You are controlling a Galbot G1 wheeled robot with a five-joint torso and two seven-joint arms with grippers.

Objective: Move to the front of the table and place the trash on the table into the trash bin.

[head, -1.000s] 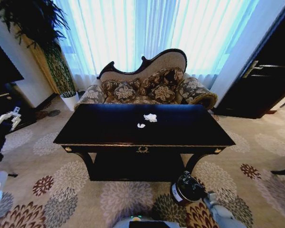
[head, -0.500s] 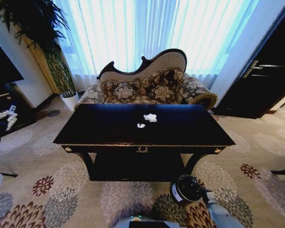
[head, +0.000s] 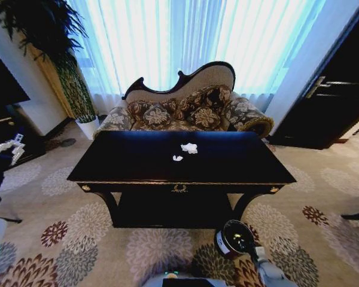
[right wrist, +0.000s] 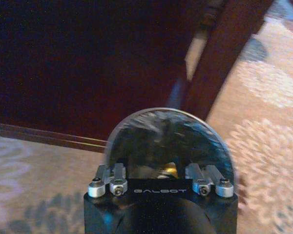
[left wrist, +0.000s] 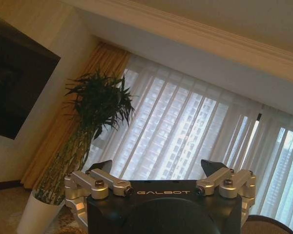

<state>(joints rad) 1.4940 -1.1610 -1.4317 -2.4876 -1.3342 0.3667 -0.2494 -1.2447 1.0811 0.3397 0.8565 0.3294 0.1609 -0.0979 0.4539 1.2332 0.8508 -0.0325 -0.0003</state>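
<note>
Right gripper (head: pixel 249 245) shifted left since earlier, now over bin (head: pixel 232 237) by table (head: pixel 239 170) front right leg; fingers opening. Left gripper (head: pixel 7 149) raised far left, fingers (left wrist: pixel 100 167) apart, empty. Trash (head: pixel 189 147) mid-table, well clear of edges. Open carpet (head: pixel 149 248) in front.

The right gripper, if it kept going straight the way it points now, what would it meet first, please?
Most likely the trash bin: the right gripper points into its open mouth, with the table leg beyond. How far off the rim is, I cannot judge.
</note>
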